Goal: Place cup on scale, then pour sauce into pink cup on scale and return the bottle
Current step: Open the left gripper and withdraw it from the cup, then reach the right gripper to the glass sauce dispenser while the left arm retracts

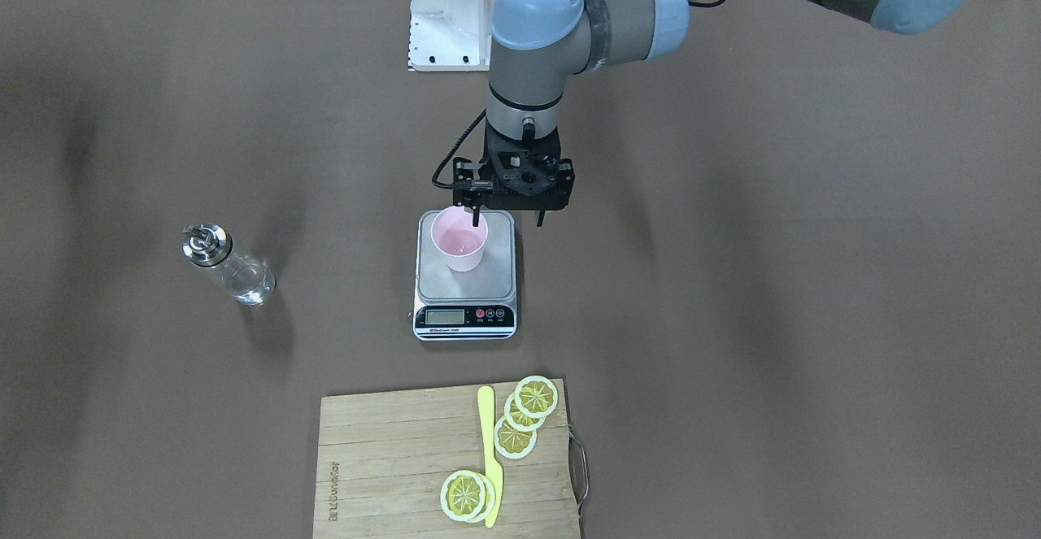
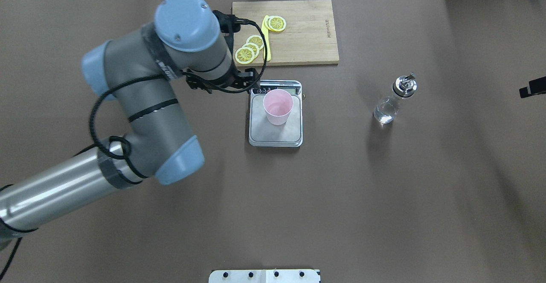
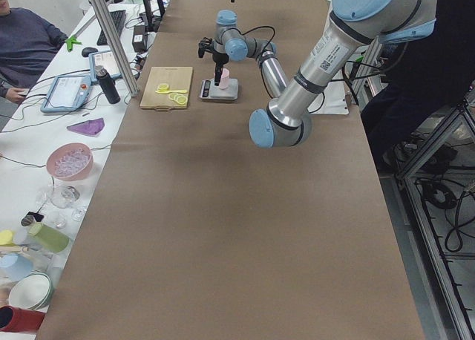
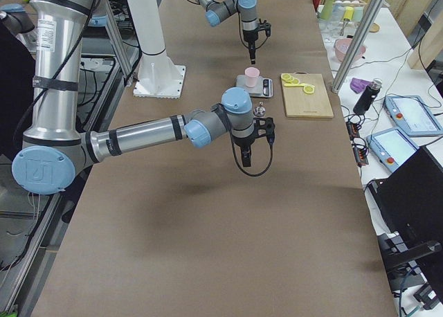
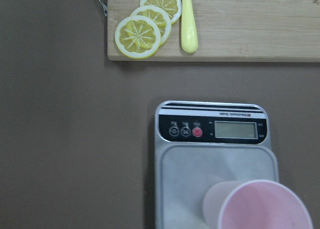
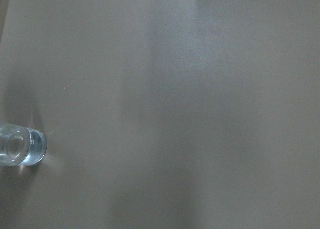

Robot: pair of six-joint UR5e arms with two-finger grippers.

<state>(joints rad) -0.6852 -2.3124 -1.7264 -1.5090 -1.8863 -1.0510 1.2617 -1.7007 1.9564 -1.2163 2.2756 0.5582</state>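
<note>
1. Standing upright near the middle of the silver platform of the scale [image 1: 488, 283], the pink cup [image 1: 459, 240] has its open rim uppermost.
2. The left end effector [image 1: 507, 215] hangs above the cup and points straight down. Its 2 fingers [image 1: 474, 215] are spread wide and grip nothing. In the front-facing view 1 finger lines up with the cup's rim, and the other with the edge of the scale on the robot's left.
3. The bottle [image 1: 228, 267] stands upright on the table [image 1: 732, 319], well apart from the scale on the robot's right. Its metal spout is on top, and the clear sauce [image 2: 384, 113] sits low in the glass.
4. The right end effector [image 4: 257, 147] hovers above the table near the bottle. Only the side view shows it properly, so I cannot tell whether it is spread or closed. Its wrist camera catches the bottle at the lower left.
5. The scale's display faces away from the robot, toward a wooden cutting board [image 1: 390, 458]. The board carries 5 lemon slices [image 1: 537, 397] and 1 yellow knife [image 1: 490, 458].
</note>
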